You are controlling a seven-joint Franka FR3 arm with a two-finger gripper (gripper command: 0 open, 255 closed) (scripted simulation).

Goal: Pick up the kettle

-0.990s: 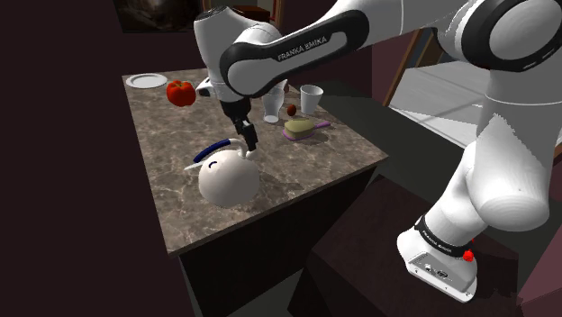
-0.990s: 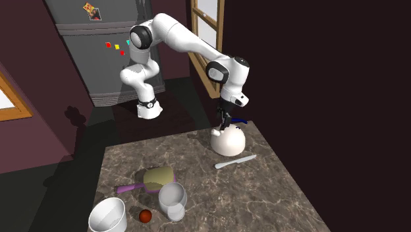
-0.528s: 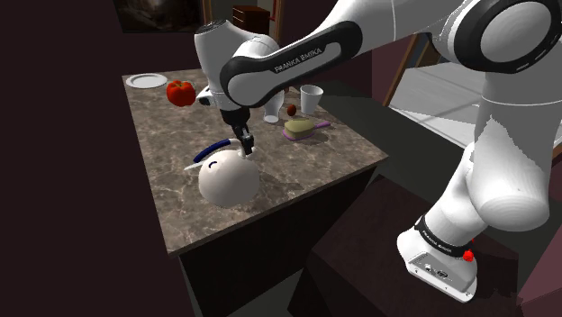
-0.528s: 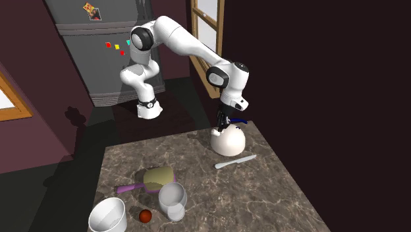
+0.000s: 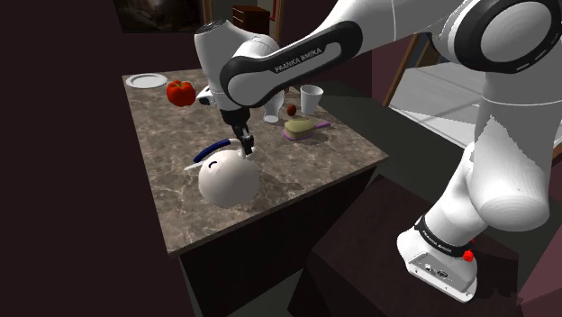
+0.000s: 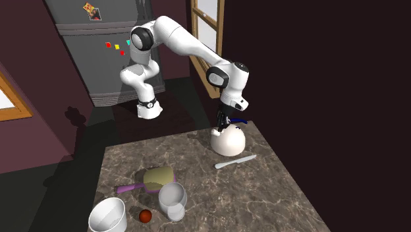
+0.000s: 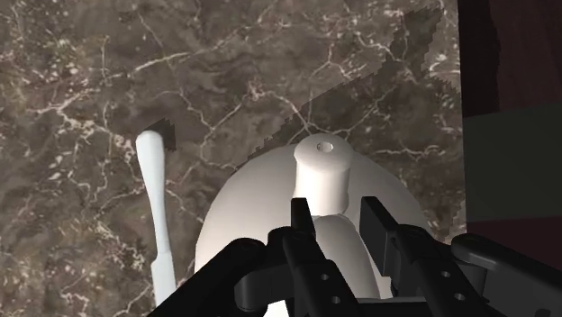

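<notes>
A round white kettle [image 5: 228, 180] with a dark blue handle [image 5: 214, 147] stands on the brown marble table [image 5: 297, 158], near its edge. My black gripper [image 5: 245, 146] comes down onto the kettle's top at one end of the handle. In the wrist view the gripper [image 7: 337, 225] is shut on the kettle [image 7: 261, 207]: the two fingers clasp the white neck just under its rounded knob [image 7: 321, 169]. The second exterior view shows the gripper [image 6: 225, 124] sitting on top of the kettle [image 6: 228, 140], which rests on the table.
A white knife [image 6: 235, 161] lies beside the kettle. Further along the table are a purple-handled brush [image 6: 158, 178], a cup [image 6: 172, 200], a bowl [image 6: 107, 214] and a small red ball [image 6: 145, 215]. A red fruit [image 5: 181, 92] and a plate [image 5: 146, 80] sit at the far end. A fridge [image 6: 99, 53] stands behind.
The fingers have closed onto the kettle's top and the wrist has shifted slightly. The kettle has not moved.
</notes>
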